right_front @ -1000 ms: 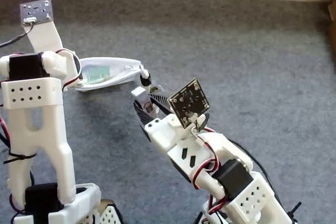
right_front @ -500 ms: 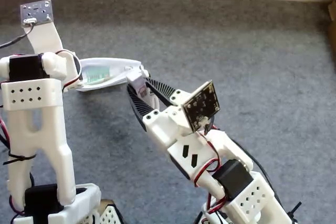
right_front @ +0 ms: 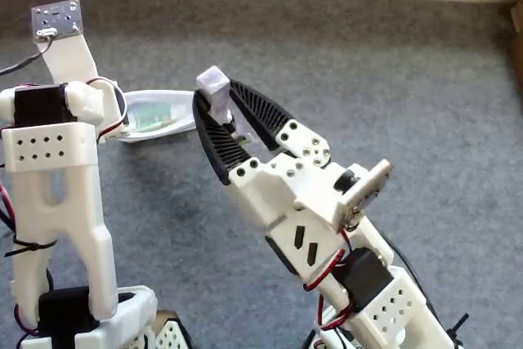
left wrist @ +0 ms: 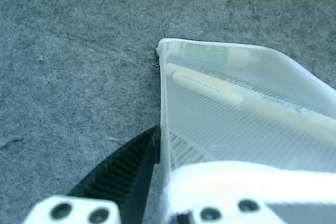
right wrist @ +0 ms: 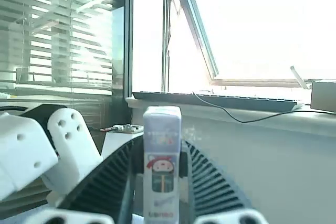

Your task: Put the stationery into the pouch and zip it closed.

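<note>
High view, centre: my right tool [right_front: 216,109] grips an eraser [right_front: 213,86] at its fingertips. Upper left, my left tool [left wrist: 160,153] pinches the mesh pouch [left wrist: 247,129], pen [left wrist: 231,94] inside.

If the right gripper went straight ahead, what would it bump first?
Likely nothing nearby: the right gripper, holding the stationery piece, aims through open air toward a far wall, beside the left arm. Depth is unclear.
</note>
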### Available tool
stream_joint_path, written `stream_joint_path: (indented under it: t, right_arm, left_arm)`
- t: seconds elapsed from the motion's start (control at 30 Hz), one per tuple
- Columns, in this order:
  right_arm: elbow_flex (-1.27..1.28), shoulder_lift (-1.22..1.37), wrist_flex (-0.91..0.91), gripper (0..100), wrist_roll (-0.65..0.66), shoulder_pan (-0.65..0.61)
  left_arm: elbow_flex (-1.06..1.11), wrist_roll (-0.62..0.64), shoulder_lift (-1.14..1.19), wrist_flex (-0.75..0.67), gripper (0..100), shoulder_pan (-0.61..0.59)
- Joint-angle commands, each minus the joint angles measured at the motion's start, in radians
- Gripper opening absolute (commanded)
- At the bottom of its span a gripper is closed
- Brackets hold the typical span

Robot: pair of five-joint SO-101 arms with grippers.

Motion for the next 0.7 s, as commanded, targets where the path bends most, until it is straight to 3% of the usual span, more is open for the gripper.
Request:
stream_joint_path:
  t: [0.0,0.67]
  right_arm:
    - [-0.019,0.117,-0.116,0.8,-0.003,-0.01]
    - [-0.008,0.605,-0.567,0.8,-0.003,-0.097]
  left_arm:
    - [0.015,-0.005,-0.007,-0.005,1,0.019]
    - [0.015,-0.005,-0.007,-0.003,1,0.018]
